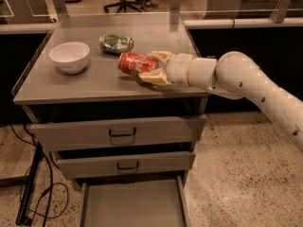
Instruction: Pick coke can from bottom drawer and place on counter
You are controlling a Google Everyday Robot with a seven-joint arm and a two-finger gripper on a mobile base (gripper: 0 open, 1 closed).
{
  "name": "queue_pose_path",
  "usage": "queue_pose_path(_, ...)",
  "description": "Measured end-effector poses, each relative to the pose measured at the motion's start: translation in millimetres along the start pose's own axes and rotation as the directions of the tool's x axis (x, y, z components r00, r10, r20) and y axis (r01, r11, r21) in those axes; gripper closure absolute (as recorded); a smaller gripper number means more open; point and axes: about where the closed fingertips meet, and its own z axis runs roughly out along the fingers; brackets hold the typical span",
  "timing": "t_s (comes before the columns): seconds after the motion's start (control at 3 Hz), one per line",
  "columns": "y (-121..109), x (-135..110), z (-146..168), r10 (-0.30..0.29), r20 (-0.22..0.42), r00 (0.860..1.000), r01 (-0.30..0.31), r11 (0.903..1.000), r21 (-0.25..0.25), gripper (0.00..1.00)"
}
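The red-orange coke can [133,63] lies on its side between the fingers of my gripper [152,67], low over the grey counter [94,82] near its front right part; I cannot tell whether it touches the top. The gripper is shut on the can, one pale finger [160,56] behind it and one in front. My white arm reaches in from the right. The bottom drawer [133,205] is pulled out below, and its grey floor shows nothing on it.
A white bowl [69,56] stands at the counter's left. A green can [116,43] lies on its side behind the coke can. Two upper drawers [120,132] are shut. Black cables [33,183] hang by the cabinet's left. A pale ledge with glass panels runs behind.
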Motion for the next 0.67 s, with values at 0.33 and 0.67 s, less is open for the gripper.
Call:
queue_pose_path(0.33, 0.0, 0.0, 0.0, 0.000, 0.000, 1.000, 0.000, 1.0000, 0.000, 0.73)
queue_pose_path(0.67, 0.0, 0.0, 0.0, 0.000, 0.000, 1.000, 0.000, 1.0000, 0.000, 0.50)
